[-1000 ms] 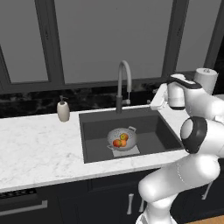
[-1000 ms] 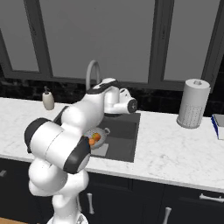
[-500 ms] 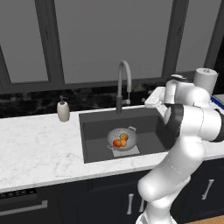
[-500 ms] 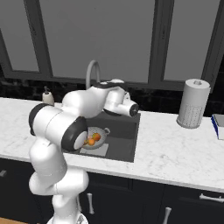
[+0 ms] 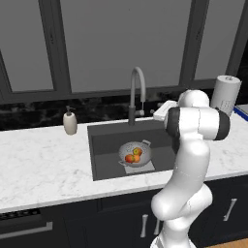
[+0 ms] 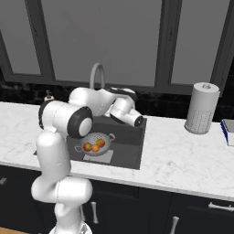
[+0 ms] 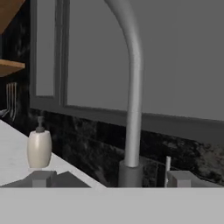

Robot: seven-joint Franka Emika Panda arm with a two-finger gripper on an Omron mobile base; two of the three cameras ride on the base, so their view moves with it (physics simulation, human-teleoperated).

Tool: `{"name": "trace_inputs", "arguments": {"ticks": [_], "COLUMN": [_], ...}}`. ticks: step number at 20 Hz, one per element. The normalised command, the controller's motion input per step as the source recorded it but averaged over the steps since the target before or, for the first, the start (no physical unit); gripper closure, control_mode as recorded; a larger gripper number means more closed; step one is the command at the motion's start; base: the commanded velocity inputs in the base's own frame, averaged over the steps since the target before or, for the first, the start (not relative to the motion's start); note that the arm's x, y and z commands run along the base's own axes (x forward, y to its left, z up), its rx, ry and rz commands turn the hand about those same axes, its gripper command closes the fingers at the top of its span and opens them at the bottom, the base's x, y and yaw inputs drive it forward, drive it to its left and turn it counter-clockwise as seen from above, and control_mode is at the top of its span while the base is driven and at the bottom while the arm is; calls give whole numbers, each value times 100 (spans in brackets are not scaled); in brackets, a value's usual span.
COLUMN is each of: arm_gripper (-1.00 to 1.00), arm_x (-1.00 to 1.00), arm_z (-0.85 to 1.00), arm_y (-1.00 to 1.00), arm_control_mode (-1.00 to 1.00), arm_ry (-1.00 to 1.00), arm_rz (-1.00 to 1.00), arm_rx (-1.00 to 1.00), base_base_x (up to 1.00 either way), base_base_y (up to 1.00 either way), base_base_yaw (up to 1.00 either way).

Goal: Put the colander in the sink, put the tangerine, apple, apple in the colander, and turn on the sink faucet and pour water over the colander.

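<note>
The colander (image 5: 135, 154) sat in the sink (image 5: 104, 145), on the lighter panel at the basin's bottom, toward 7 o'clock of the basin's middle in the left base view. Inside it lay three fruits close together: the tangerine (image 5: 136, 158) and two apples (image 5: 129, 158), one red one at the left and another (image 5: 137, 151) toward 12 o'clock of the bowl. In the right base view the colander (image 6: 95, 145) showed the same fruit (image 6: 95, 147), with a loop handle at its 2 o'clock rim.

The faucet (image 5: 137, 92) rose at 12 o'clock of the colander, from the back edge of the sink, its arched spout curving over the basin. No stream ran from it.

The gripper (image 5: 160, 112) hung at 3 o'clock of the faucet base, near it but apart, above the sink's back right corner. In the hand view its two finger tips (image 7: 43, 178) stood wide apart at the bottom, spread with nothing between them, and the faucet (image 7: 132, 113) stem stood straight ahead, its small lever (image 7: 167, 166) at 3 o'clock of the base.

A soap bottle (image 5: 70, 121) stood on the table (image 5: 43, 160) at 9 o'clock of the faucet. A paper towel roll (image 5: 226, 95) stood at 3 o'clock, well apart.
</note>
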Motion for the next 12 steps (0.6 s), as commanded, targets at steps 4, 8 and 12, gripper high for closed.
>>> {"name": "trace_inputs", "arguments": {"ticks": [4, 8, 12], "arm_gripper": [-100, -100, -100], "arm_x": [52, 46, 49], "arm_z": [0, -11, -22], "arm_y": [3, 21, 24], "arm_control_mode": [-100, -100, -100], "arm_ry": [0, 0, 0], "arm_rz": [0, 0, -1], "arm_rx": [11, 2, 0], "base_base_x": [0, 0, 0], "base_base_y": [0, 0, 0], "base_base_yaw": [0, 0, 0]}}
